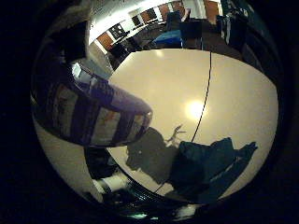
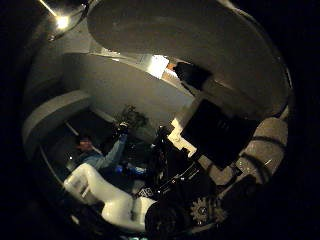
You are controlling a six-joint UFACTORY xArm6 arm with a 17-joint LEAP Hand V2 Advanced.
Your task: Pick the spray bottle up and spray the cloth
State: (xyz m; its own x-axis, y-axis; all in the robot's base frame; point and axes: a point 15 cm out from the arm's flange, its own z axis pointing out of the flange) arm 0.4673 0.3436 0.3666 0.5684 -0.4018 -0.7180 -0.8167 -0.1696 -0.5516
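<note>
The little finger side view alone shows the blue cloth (image 1: 210, 163) lying on the pale surface (image 1: 163, 79), while the hand (image 2: 260, 150) is curled around the spray bottle (image 1: 93, 112).

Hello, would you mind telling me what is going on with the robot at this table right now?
The robot's right hand is up above a pale table, and a large cylindrical object with a banded label, probably the spray bottle, sits very close to the palm. A dark teal cloth lies crumpled on the table below, with the hand's shadow falling beside it. Whether the fingers are closed round the bottle cannot be seen, and no spray is visible.
</note>
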